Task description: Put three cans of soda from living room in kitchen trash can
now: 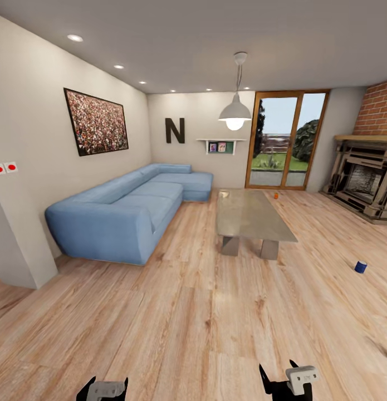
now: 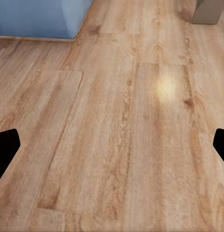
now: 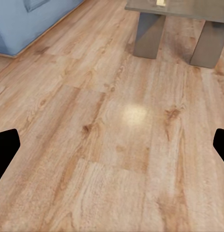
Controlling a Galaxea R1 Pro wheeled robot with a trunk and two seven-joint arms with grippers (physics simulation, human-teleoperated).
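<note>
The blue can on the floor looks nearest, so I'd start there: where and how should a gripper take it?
The blue can stands upright on the wood floor, apart from the low table. Probably best to grip its round side wall at mid-height, coming level from the robot's side, fingers straddling it; nothing crowds it there.

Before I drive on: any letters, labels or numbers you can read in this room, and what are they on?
"N": large dark block letter mounted on the pale far wall.
Small blue soda can on the wood floor: any label too small to read.
Small framed pictures on the white wall shelf: too small to read.
</note>
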